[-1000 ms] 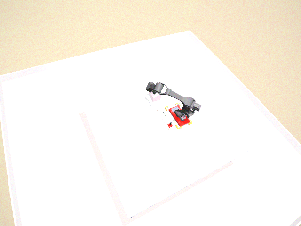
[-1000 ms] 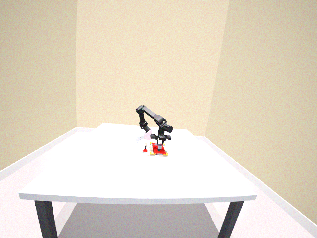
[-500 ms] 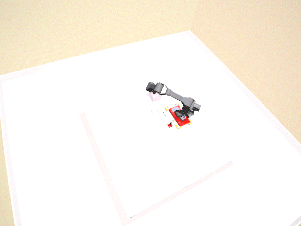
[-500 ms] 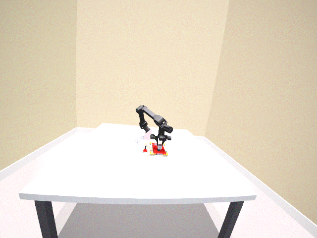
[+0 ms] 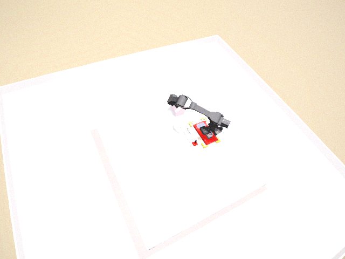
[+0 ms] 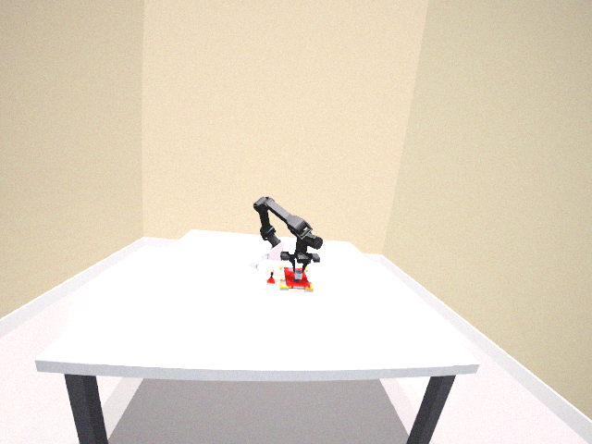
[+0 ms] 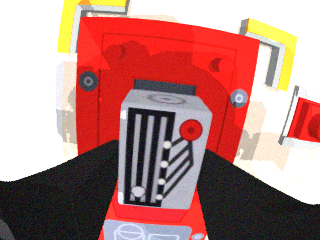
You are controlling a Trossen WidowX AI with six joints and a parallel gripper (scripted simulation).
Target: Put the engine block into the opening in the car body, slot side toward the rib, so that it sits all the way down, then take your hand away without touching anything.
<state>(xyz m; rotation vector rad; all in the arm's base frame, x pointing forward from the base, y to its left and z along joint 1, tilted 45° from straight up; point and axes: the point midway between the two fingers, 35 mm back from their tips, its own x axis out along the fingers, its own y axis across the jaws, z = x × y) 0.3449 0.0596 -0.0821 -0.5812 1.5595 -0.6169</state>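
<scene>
The red car body [image 5: 212, 140] [image 6: 289, 277] [image 7: 165, 62] lies flat, its windshield end toward the arm base. My gripper [image 5: 208, 134] [image 6: 298, 271] [image 7: 159, 153] is shut on the grey engine block [image 5: 209, 135] [image 6: 298, 275] [image 7: 187, 175], one black finger on each side. The block is over the middle of the body. In the wrist view its face with black stripes and a red disc faces the camera. A dark strip of the opening [image 7: 165, 86] shows just past the block's far edge. The block hides the rest, so I cannot tell how deep its lower end sits.
Yellow corner brackets [image 5: 218, 140] [image 7: 289, 50] stand around the car body. A small red part with a black post [image 5: 194, 143] [image 6: 271, 280] stands beside it. White parts lie alongside, and a pale pink piece [image 5: 177, 111] [image 6: 276, 252] is near the arm base.
</scene>
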